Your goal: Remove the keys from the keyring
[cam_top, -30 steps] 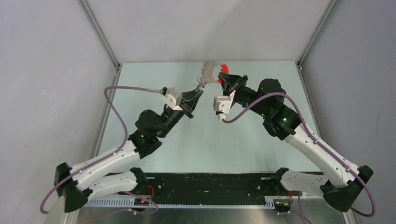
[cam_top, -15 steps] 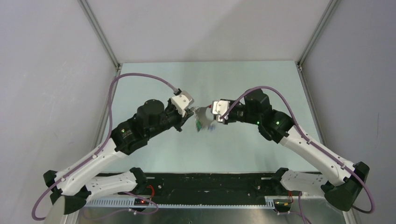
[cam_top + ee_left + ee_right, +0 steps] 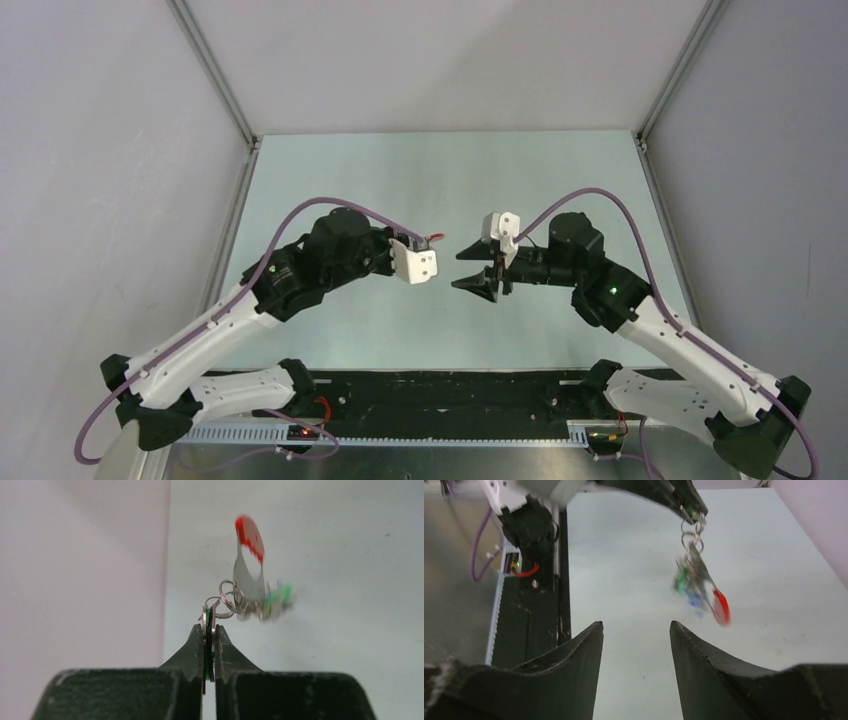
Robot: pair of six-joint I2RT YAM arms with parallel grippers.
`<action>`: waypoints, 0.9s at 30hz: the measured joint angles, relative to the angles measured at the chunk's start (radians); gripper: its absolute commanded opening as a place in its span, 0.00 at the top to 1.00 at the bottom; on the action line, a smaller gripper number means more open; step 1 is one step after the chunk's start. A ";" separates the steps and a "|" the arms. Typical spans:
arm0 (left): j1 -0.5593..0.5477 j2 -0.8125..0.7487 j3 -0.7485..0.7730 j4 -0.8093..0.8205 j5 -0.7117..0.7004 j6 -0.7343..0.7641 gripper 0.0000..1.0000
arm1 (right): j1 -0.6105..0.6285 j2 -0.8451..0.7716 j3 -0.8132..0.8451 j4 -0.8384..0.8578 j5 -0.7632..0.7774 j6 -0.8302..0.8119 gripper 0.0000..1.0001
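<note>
Keys (image 3: 274, 600) and red keyring (image 3: 249, 535) dangle in the air above the bench (image 3: 330, 170), blurred mid-swing, hung from what looks like one green-headed key nipped edge-on in the clamped left claw (image 3: 209, 630). That thin grip could slip as the bunch swings, dropping everything. Half a second ago both claws met at the bunch; now the right claw (image 3: 636, 625) gapes wide, well apart from it
</note>
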 measured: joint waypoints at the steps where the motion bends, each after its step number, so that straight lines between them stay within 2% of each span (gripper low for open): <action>1: 0.000 0.001 -0.006 0.011 0.000 0.042 1.00 | 0.000 0.008 0.000 0.026 -0.003 0.032 0.49; 7: 0.000 -0.035 -0.106 0.108 0.043 0.246 1.00 | 0.007 0.071 -0.015 0.209 0.024 0.163 0.52; 13: 0.000 -0.159 -0.209 0.166 0.134 0.366 1.00 | 0.010 0.118 -0.020 0.350 0.063 0.177 0.53; 20: 0.000 -0.249 -0.311 0.262 0.175 0.410 1.00 | 0.010 0.197 -0.020 0.416 0.099 0.174 0.60; 27: 0.006 -0.283 -0.379 0.378 0.190 0.366 1.00 | 0.062 0.259 -0.021 0.404 0.154 0.169 0.64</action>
